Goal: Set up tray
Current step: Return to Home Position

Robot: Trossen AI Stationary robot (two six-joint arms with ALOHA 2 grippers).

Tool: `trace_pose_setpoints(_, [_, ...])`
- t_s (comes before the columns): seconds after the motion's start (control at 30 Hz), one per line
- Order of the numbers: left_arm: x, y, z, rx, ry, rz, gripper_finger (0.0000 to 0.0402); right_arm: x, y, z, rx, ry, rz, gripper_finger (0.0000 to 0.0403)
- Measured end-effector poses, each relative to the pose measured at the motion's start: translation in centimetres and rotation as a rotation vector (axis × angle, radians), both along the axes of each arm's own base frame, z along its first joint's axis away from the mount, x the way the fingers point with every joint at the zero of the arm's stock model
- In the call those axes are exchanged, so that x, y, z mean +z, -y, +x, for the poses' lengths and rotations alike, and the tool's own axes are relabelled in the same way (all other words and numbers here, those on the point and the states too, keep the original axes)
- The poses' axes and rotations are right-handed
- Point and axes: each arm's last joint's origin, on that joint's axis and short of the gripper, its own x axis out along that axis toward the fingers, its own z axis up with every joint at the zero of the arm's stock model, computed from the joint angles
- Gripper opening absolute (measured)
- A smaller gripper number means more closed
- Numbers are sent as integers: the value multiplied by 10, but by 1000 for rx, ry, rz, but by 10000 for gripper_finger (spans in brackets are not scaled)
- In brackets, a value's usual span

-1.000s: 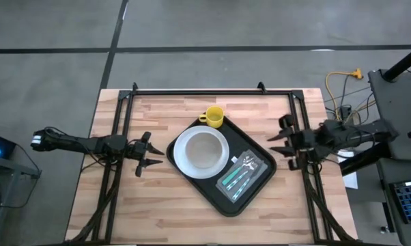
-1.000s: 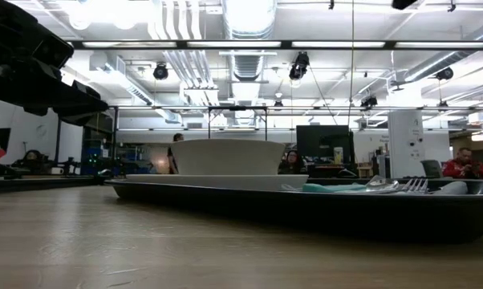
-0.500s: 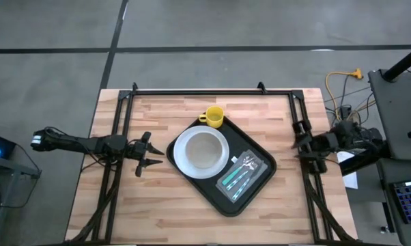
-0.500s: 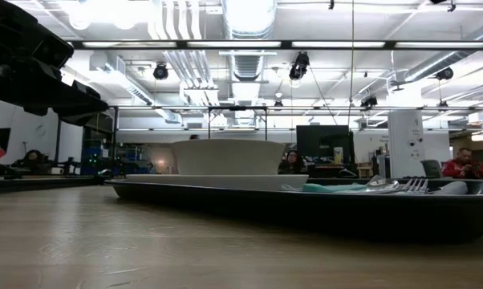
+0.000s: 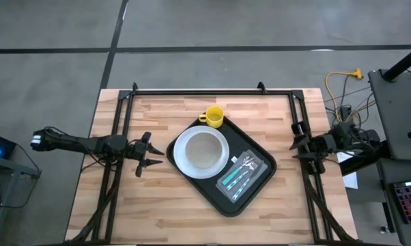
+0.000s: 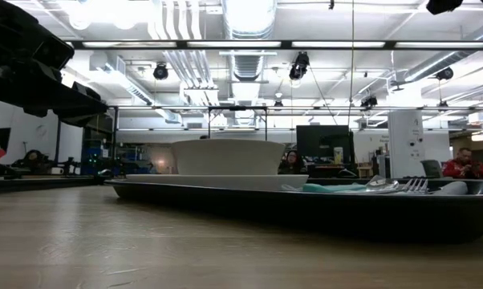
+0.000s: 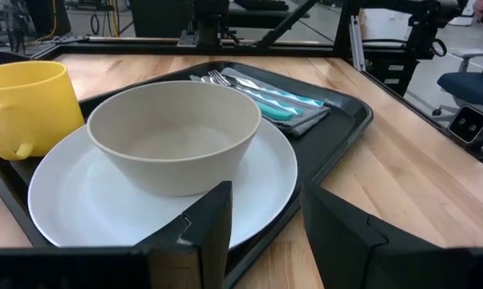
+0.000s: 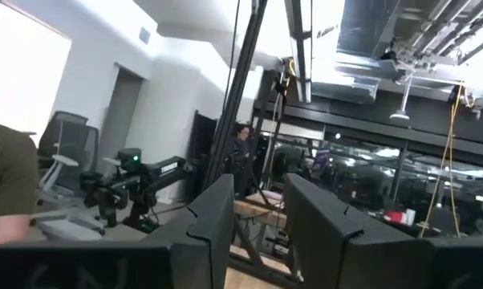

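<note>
The black tray (image 5: 253, 188) lies slantwise at the middle of the table. On it rests a white plate (image 5: 181, 158) bearing a cream bowl (image 5: 203, 148). A yellow mug (image 5: 214, 117) stands at the tray's far corner. Cutlery with teal handles (image 5: 234, 178) lies on a grey napkin on the tray's right half. My left gripper (image 5: 151, 154) hovers open just left of the tray, pointing at the plate (image 7: 249, 172) and bowl (image 7: 173, 132). My right gripper (image 5: 295, 141) is open at the table's right edge, clear of the tray, and its wrist view shows only the room.
A black metal frame (image 5: 195, 91) runs along the table's far edge and down both sides. Bare wood lies near and left of the tray (image 6: 306, 207). Cables and equipment (image 5: 345, 89) sit off the right edge. People sit in the room behind (image 6: 464, 164).
My right arm has drawn back from beside the tray toward the table's right edge and now sits over the side rail. The left arm, the tray and everything on it have kept still.
</note>
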Motion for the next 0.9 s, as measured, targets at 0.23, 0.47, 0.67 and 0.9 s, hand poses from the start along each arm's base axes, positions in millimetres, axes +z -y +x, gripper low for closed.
trace_pose_setpoints(0.23, [0, 0, 0, 0, 0, 0, 136, -8, 1, 4, -48, 3, 12, 101])
trace_pose_setpoints(0.47, [0, 0, 0, 0, 0, 0, 136, -17, 3, 9, -86, -29, 8, 93])
trace_pose_setpoints(0.67, [0, 0, 0, 0, 0, 0, 136, -32, 9, 16, -207, -87, 27, 98])
trace_pose_setpoints(0.9, [0, 0, 0, 0, 0, 0, 136, -44, 15, 20, -277, -196, 23, 102])
